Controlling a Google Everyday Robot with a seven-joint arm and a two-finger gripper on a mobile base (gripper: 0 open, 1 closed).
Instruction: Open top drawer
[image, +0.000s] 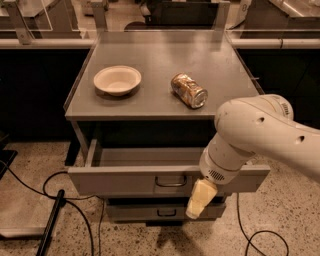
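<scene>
The top drawer (125, 180) of the grey metal cabinet stands pulled out, its inside showing from above. Its flat grey front carries a small dark wire handle (170, 182) at centre. My gripper (200, 200) hangs from the white arm (260, 135) in front of the drawer front, just right of and below the handle, and holds nothing that I can see. The arm hides the right part of the drawer front. A narrower lower drawer (150, 212) is shut beneath.
A cream bowl (117, 80) and a can (189, 90) lying on its side sit on the cabinet top (160, 55). Black cables (65, 200) and a dark pole (50, 225) lie on the speckled floor at the left. Another cable (250, 235) loops at the right.
</scene>
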